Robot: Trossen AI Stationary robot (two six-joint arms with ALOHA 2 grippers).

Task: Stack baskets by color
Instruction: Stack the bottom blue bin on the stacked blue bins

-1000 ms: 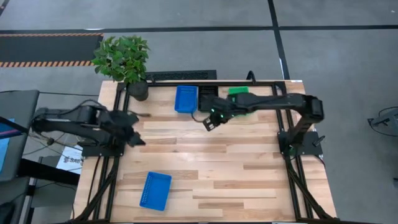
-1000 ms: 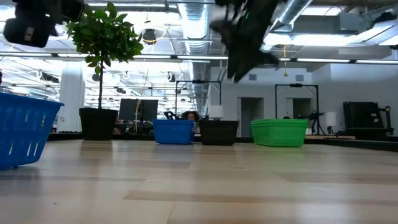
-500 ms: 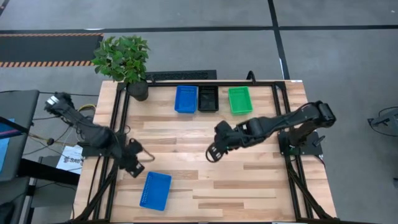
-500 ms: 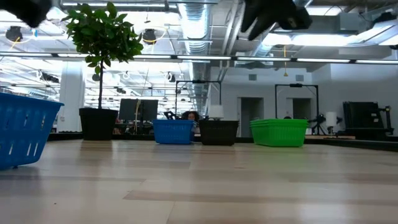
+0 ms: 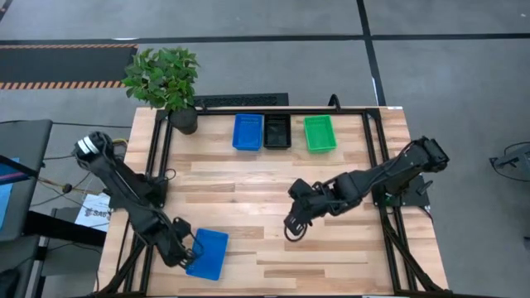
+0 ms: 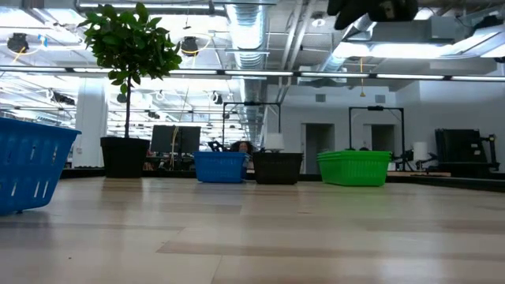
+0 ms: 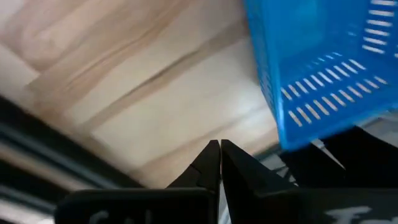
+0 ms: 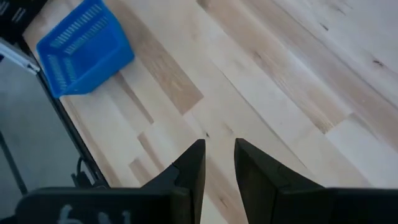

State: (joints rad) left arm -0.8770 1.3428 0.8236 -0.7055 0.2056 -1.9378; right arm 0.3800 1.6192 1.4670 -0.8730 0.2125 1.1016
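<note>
- High: left gripper at loose blue basket's near-left edge; blue, black, green stacks far side.
- Left wrist: fingers together, empty; reopen, straddle wall before squeezing.
- Right wrist: right gripper part open, mid-table, idle.

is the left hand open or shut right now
Shut. In the left wrist view the left hand's two dark fingers meet with nothing between them, beside the lone blue basket, not gripping it.

No fully legible text, label, brand, number or sign appears in any view; the printing on the white paper sheet beside the table can be read only in part, seemingly starting "SA"; the rest cannot be read.
</note>
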